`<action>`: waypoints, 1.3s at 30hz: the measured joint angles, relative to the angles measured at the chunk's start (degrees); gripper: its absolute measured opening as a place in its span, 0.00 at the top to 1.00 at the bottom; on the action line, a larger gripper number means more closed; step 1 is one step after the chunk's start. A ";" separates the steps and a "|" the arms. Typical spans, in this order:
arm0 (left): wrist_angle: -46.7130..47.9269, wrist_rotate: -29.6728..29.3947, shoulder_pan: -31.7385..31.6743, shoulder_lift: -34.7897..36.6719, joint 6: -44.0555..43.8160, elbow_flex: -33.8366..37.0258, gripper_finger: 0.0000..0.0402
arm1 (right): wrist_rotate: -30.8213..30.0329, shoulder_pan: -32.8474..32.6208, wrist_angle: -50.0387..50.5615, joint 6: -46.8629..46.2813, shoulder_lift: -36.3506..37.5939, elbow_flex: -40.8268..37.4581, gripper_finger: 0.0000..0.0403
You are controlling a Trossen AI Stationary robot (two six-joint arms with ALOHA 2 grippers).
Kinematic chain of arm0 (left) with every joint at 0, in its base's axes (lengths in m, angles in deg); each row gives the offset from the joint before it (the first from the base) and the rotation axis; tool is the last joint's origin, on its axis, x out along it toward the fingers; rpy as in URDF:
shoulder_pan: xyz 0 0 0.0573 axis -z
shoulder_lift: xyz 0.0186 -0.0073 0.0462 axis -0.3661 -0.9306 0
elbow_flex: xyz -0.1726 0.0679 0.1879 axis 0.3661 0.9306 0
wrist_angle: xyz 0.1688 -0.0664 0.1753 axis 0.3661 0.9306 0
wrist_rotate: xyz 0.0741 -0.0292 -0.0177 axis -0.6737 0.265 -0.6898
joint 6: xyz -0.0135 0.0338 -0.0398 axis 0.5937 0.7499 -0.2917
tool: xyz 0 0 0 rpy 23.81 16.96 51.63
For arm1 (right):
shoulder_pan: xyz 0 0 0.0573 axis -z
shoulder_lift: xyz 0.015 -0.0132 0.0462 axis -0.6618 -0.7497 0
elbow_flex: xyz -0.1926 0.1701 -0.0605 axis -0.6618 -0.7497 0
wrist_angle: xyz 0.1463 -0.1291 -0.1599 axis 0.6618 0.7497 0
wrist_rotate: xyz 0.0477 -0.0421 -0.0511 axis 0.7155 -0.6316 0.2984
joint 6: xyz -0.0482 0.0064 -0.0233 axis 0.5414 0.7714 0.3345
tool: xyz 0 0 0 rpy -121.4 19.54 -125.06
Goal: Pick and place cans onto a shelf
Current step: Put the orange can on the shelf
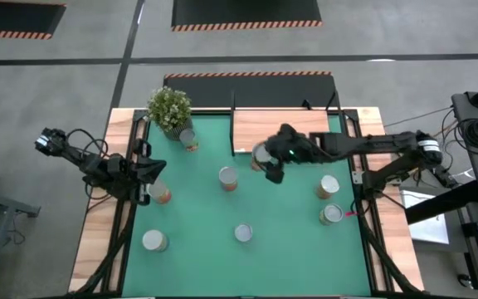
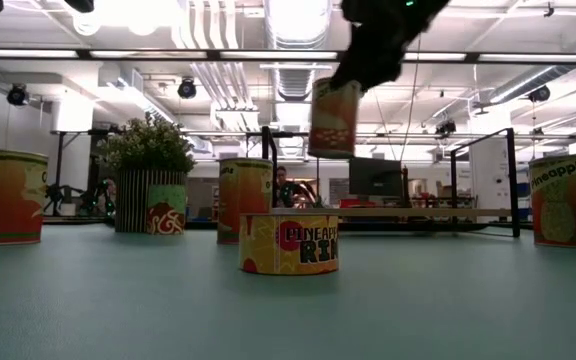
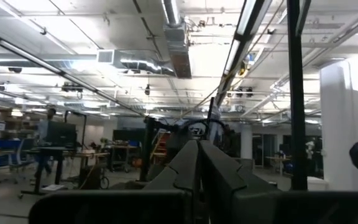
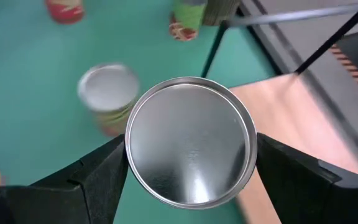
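Observation:
My right gripper [image 1: 269, 159] hangs over the green mat, just in front of the light-wood shelf [image 1: 297, 124], shut on one can [image 2: 334, 118] with a silvery top [image 4: 190, 150]. Several other cans stand upright on their bases on the mat, among them one [image 1: 228, 178] near the middle, one [image 1: 243, 233] nearer the front and one [image 1: 329, 186] at the right. My left gripper [image 1: 154, 171] waits shut at the mat's left edge, pointing up into the room [image 3: 199, 163]. My right gripper pinches the can between its two fingers [image 4: 101, 174], which sit on opposite sides of the can's wall just under the top rim [image 4: 130, 167]. The fingers slant down from the table's right. The can hangs nearly upright, lifted clear of the mat.
A potted green plant [image 1: 169, 108] stands at the mat's far left, with a can [image 1: 189, 139] beside it. The shelf's thin black posts [image 2: 513, 180] rise at the back. Two cans [image 1: 163, 193] [image 1: 154, 241] stand near the left arm. Wooden strips [image 1: 98, 241] flank the mat.

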State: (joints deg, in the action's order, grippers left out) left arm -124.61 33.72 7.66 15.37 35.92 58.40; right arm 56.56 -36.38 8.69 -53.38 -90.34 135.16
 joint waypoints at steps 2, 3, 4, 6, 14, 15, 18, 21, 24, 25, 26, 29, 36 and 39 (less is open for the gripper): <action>0.49 0.02 0.01 0.08 -0.02 0.00 1.00 | 0.16 2.15 0.47 2.79 -2.84 3.09 0.24; 0.62 0.02 0.01 0.10 -0.04 0.00 1.00 | 0.56 3.31 0.72 4.03 -4.37 4.62 0.24; 0.75 0.02 0.01 0.10 -0.07 0.00 1.00 | 1.67 4.62 1.00 5.18 -5.72 6.08 0.24; 0.94 0.04 0.01 0.04 -0.34 0.00 1.00 | 3.91 7.38 1.34 6.66 -8.56 8.85 0.24; 1.78 0.07 0.06 -0.10 -1.89 0.00 1.00 | 11.96 18.52 1.51 12.69 -15.45 14.22 0.23; 1.90 0.07 0.06 -0.10 -1.99 0.00 1.00 | 12.80 19.85 1.33 13.30 -15.88 14.36 0.23; 2.05 0.08 0.06 -0.12 -2.01 0.00 1.00 | 14.59 23.71 0.58 14.81 -17.02 14.36 0.23; 2.13 0.09 0.06 -0.11 -2.01 0.00 1.00 | 18.08 26.98 -0.68 15.57 -18.09 14.33 0.23; 2.14 0.09 0.06 -0.12 -2.01 0.00 1.00 | 21.09 29.26 -2.32 17.51 -18.83 14.33 0.23; 2.15 0.09 0.06 -0.09 -2.01 0.00 1.00 | 21.87 29.77 -3.18 18.28 -19.15 14.33 0.23; 2.26 0.09 0.06 -0.06 -2.01 0.00 1.00 | 22.57 30.18 -3.76 18.90 -19.45 14.33 0.23; 2.38 0.09 0.06 -0.03 -2.01 0.00 1.00 | 23.94 31.04 -4.87 20.08 -20.28 14.33 0.23; 2.84 0.09 0.06 -0.03 -2.01 0.00 1.00 | 23.50 31.83 -7.67 21.45 -22.21 14.29 0.23; 2.85 0.10 0.06 -0.07 -2.01 0.00 1.00 | 23.45 32.40 -8.84 21.13 -22.46 14.29 0.23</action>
State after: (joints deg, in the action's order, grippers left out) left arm -121.76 33.82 7.72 15.30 33.91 58.40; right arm 80.01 -3.99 -0.15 -32.26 -112.80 149.45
